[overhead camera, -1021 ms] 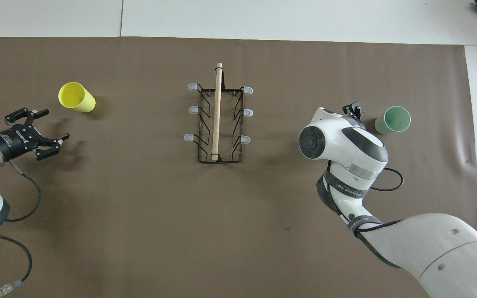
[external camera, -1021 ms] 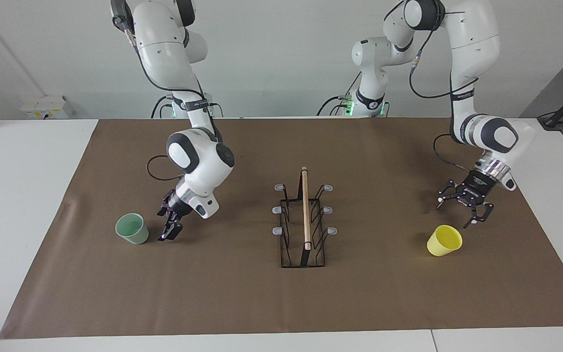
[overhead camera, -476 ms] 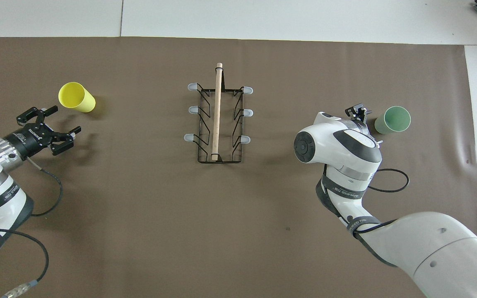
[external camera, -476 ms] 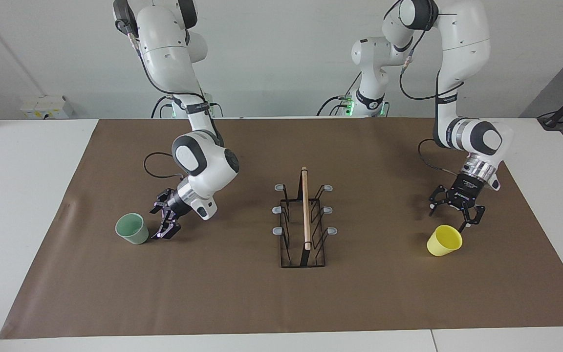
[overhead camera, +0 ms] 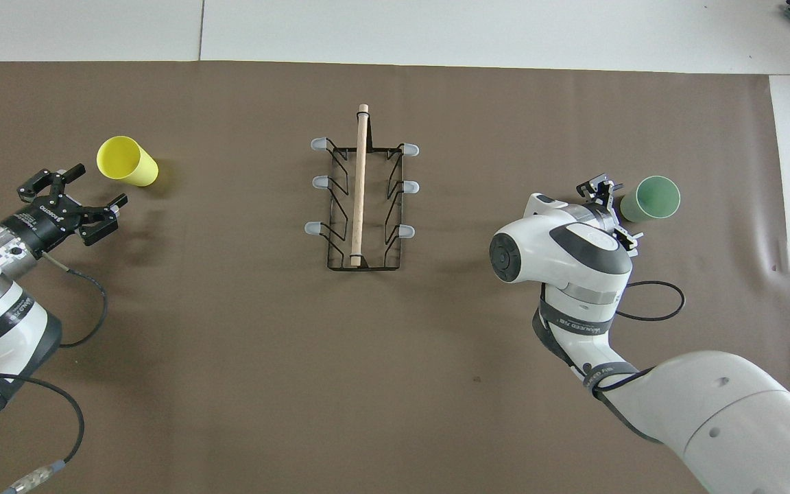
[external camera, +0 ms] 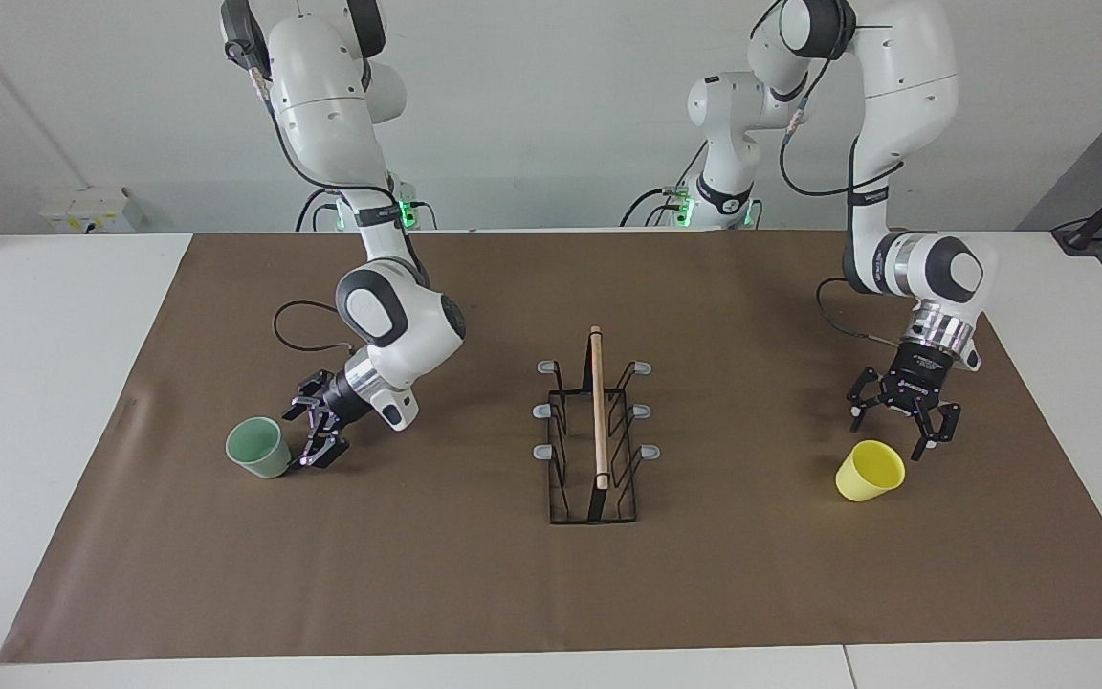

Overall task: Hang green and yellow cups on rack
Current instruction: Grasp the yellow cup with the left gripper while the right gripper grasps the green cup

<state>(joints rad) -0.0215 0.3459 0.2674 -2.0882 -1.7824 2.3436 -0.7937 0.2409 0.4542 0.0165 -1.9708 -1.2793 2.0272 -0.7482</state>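
Observation:
The pale green cup (external camera: 255, 448) stands mouth up on the brown mat toward the right arm's end; it also shows in the overhead view (overhead camera: 650, 198). My right gripper (external camera: 304, 437) is open, low and right beside it, with the cup just outside the fingers; it shows in the overhead view (overhead camera: 613, 206) too. The yellow cup (external camera: 870, 471) stands mouth up toward the left arm's end and shows in the overhead view (overhead camera: 126, 161). My left gripper (external camera: 898, 431) is open, just above and beside it (overhead camera: 101, 185). The black wire rack (external camera: 594, 440) stands mid-table with nothing on its prongs (overhead camera: 361, 199).
A brown mat (external camera: 551, 593) covers most of the white table. The right arm's elbow and a loose black cable (overhead camera: 649, 302) hang over the mat near the green cup. A cable (overhead camera: 79, 315) trails from the left wrist.
My left gripper has swung in and come close to the yellow cup. My right gripper has turned and moved up to the green cup's side. Neither cup has moved.

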